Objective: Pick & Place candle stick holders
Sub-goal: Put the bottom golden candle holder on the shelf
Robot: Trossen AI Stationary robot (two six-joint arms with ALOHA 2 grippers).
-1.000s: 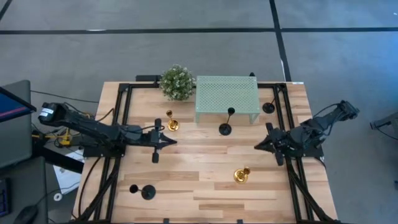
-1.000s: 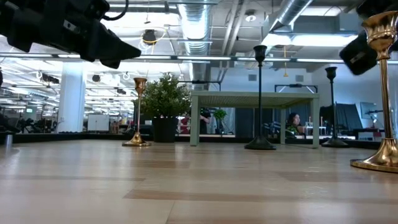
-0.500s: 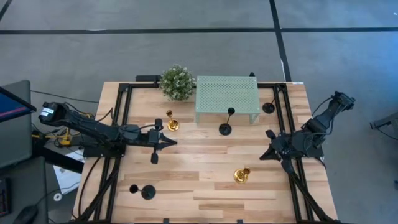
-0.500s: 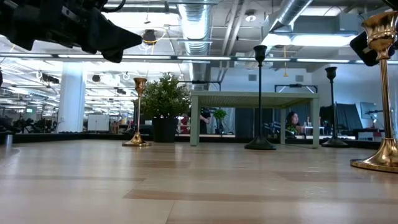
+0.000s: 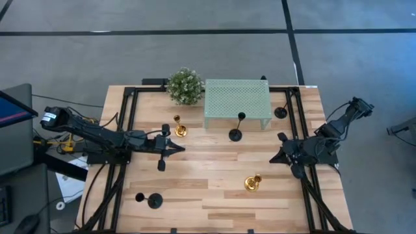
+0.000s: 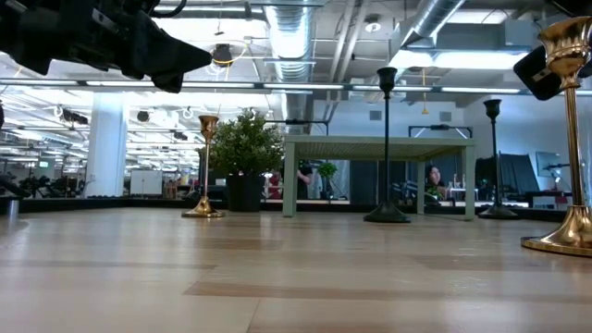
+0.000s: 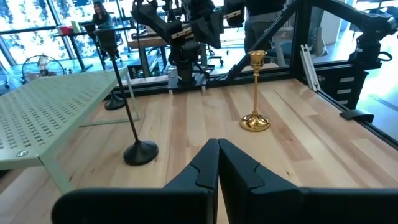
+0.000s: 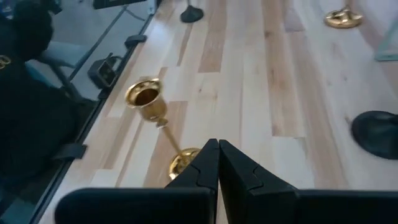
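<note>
A wooden table (image 5: 214,195) seen from above, with two dark arms over it. The left gripper (image 5: 180,149) hovers over the table's left-middle, fingers pressed together, holding nothing. The right gripper (image 5: 272,160) hovers near the right edge, also clenched and empty.

Five candle holders stand upright and apart:
- a gold holder (image 5: 179,128) near the left gripper, in front of the plant (image 5: 184,86)
- a second gold holder (image 5: 251,182) toward the front, right of centre
- a black holder (image 5: 236,134) just in front of the green stand (image 5: 237,101)
- a black holder (image 5: 281,112) at the stand's right
- a black holder (image 5: 153,200) at the front left
</note>
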